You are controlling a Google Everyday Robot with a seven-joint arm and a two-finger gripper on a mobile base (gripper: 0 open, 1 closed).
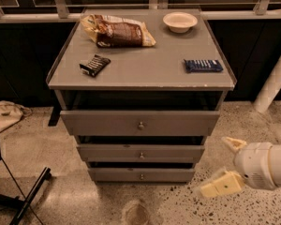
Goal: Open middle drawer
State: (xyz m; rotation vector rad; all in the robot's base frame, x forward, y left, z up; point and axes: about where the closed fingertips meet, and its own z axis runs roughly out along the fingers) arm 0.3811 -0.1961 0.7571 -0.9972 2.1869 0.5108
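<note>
The grey cabinet [140, 74] has three stacked drawers. The middle drawer [112, 153] is a low grey front with a small round metal knob [141, 155] at its centre. It sits between the wider top drawer [103, 123], which stands out a little, and the narrowest bottom drawer [112, 175]. My gripper [226, 165] is low at the right, beside the cabinet's front right corner at about the height of the lower drawers. It is open, empty, and apart from the drawers. Its fingers [221, 185] point left.
On the cabinet top lie a snack bag [117, 31], a white bowl [180, 21], a black bar [94, 65] and a blue packet [203, 65]. A white post [275, 81] leans at the right. Black stand legs [30, 196] and a cloth [7, 114] are on the floor at the left.
</note>
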